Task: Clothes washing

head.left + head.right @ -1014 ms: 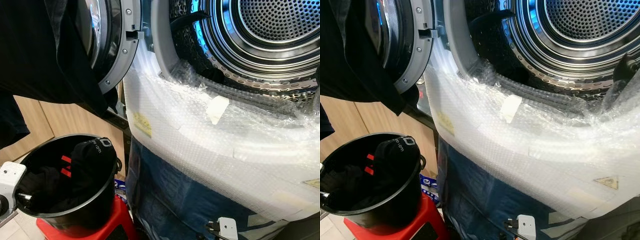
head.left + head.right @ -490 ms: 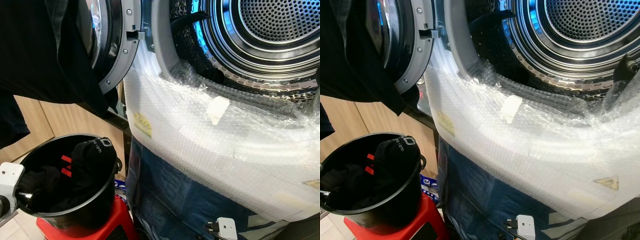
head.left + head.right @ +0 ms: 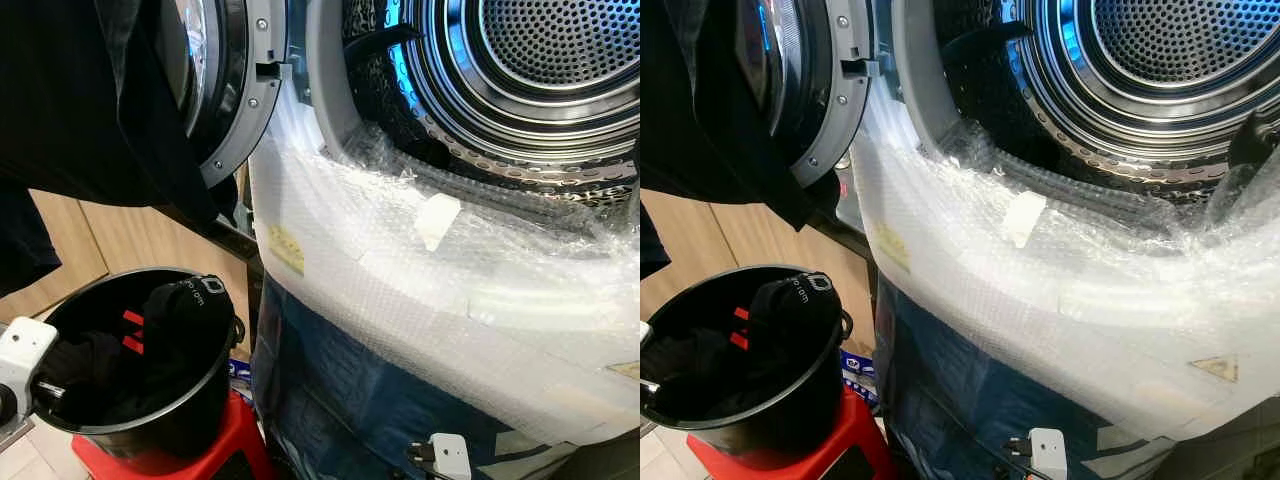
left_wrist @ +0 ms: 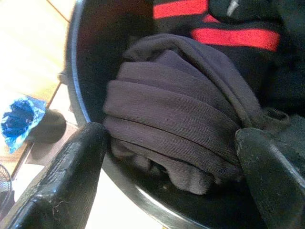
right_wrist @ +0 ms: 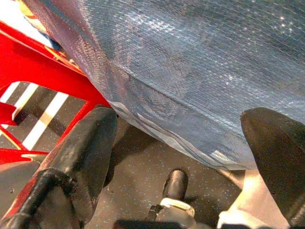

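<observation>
Far left: left gripper (image 4: 171, 157) at the rim of the black bucket (image 3: 190, 425), fingers spread wide on either side of a folded grey ribbed garment (image 4: 176, 105), nothing clamped between them. In the wrist view one finger sits outside the bucket wall, the other inside over the cloth.

Bucket stands on a red stool (image 3: 235, 455) and holds dark laundry: the grey piece, plus black fabric with red stripes (image 3: 132, 331). Cloth looks soft, light, limp; it should bunch and drape, not slip. Best hold, by my reckoning, is a thick fold near the top of the grey roll, pinched deep so it does not trail.

Above the bucket, a dark garment (image 3: 80, 110) hangs over the open washer door (image 3: 240, 100).

Centre and right: washer front wrapped in bubble wrap (image 3: 430, 290); steel drum (image 3: 540, 70) shows no clothes in its visible part.

Low right: right gripper (image 5: 186, 143) idle, fingers wide apart, holding nothing, near the blue-wrapped lower panel (image 5: 200, 71).
</observation>
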You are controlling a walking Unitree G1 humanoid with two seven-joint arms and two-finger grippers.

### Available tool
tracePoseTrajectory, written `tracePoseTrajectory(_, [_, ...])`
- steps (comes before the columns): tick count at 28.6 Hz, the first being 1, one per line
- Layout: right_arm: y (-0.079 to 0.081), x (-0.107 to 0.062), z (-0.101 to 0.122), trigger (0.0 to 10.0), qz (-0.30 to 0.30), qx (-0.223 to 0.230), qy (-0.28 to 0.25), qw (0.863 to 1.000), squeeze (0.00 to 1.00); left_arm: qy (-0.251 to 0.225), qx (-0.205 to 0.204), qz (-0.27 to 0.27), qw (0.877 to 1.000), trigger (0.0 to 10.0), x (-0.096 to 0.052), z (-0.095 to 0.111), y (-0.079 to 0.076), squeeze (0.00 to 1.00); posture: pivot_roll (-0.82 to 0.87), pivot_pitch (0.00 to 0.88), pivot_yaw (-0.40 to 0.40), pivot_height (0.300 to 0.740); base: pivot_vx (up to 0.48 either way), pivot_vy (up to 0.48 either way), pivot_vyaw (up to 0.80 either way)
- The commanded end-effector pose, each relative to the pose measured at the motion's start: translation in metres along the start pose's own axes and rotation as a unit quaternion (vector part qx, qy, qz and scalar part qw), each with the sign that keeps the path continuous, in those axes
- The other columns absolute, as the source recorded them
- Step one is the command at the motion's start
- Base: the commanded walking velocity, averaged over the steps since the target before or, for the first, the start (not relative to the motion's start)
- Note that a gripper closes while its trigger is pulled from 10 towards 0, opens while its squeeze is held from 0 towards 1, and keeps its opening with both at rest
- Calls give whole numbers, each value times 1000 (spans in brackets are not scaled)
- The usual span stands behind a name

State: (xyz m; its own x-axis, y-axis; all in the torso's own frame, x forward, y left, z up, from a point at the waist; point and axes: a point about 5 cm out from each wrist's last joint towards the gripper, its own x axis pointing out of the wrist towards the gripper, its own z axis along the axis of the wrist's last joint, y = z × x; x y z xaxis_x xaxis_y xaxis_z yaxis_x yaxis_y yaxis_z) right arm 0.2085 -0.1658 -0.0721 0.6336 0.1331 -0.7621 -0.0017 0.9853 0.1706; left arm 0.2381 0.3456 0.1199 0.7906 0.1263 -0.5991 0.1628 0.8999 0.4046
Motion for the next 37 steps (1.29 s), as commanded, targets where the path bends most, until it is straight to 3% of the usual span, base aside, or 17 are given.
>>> tracePoseTrajectory(1, [-5, -2, -4, 10000, -6, 2, 8, 1000, 0, 15, 34, -3, 999, 10000, 0, -4, -1, 0, 290, 16, -86, 740, 0, 0, 0])
tracePoseTrajectory(11, [-6, -2, -3, 10000, -7, 2, 7, 1000, 0, 24, 43, -14, 999, 10000, 5, -9, -7, 0, 284, 0, -89, 740, 0, 0, 0])
tracePoseTrajectory(22, [-4, 0, 2, 10000, -5, 0, 1, 1000, 0, -3, 37, 32, 999, 10000, 11, 1, 3, 0, 300, 22, -98, 740, 0, 0, 0])
tracePoseTrajectory(27, [-2, -1, -2, 10000, -4, 3, 5, 1000, 0, -33, -6, -14, 999, 10000, 14, 7, -14, 0, 286, 18, -92, 740, 0, 0, 0])
tracePoseTrajectory(35, [-2, -2, -6, 10000, -3, -5, 12, 1000, 0, -38, -26, -63, 997, 10000, 20, 8, -37, 0, 280, 0, -82, 740, 0, 0, 0])
tracePoseTrajectory(36, [-2, -1, -6, 10000, -3, -5, 13, 1000, 0, -32, -22, -72, 997, 5451, 21, 6, -42, 0, 278, 0, -80, 740, 0, 0, 0])
tracePoseTrajectory(37, [-2, -1, -7, 10000, -4, -4, 13, 1000, 0, -31, -20, -75, 997, 5451, 22, 5, -44, 0, 278, 0, -80, 740, 0, 0, 0])
